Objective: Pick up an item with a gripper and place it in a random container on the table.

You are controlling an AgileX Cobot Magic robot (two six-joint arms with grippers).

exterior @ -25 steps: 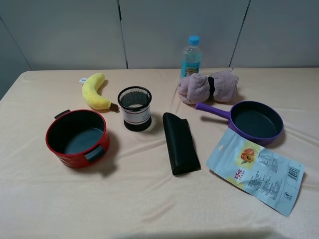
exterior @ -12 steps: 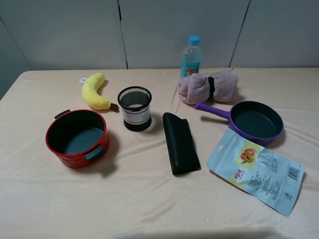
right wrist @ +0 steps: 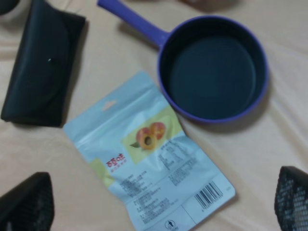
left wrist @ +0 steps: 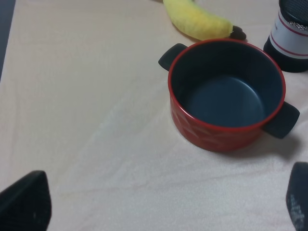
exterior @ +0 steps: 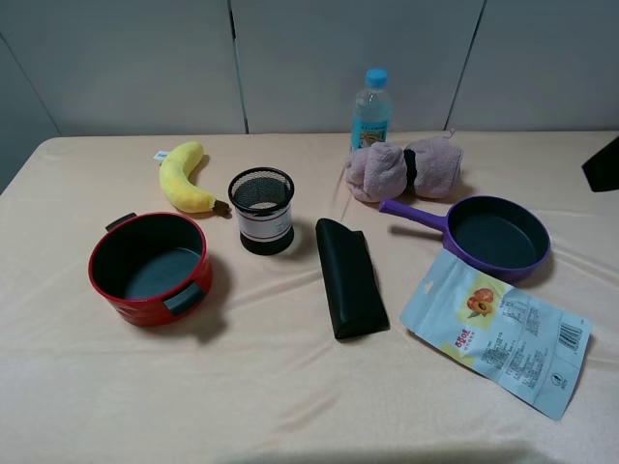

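Black case [exterior: 348,277] lies flat on the peach tabletop [exterior: 290,387], between the red pot [exterior: 150,268] and the purple pan [exterior: 498,237] (touching neither). Overhead, the left tool [left wrist: 161,207] and the right tool [right wrist: 159,207] hang, each with fingers spread wide.

Left gripper [left wrist: 161,203]: only two dark fingertips [left wrist: 25,202] in sight, one at each lower corner of left wrist view. Jaws spread wide, gap between them clear. Tool tilted far from straight down, raised well up.

Right gripper [right wrist: 159,199]: two dark fingertips [right wrist: 26,199] with ribbed, mesh-like pad faces, likewise far apart. Jaws wide, gripping nothing, aimed downward.

Right arm [exterior: 604,164]: small dark angular piece at right edge of high view, rest cut off by frame.
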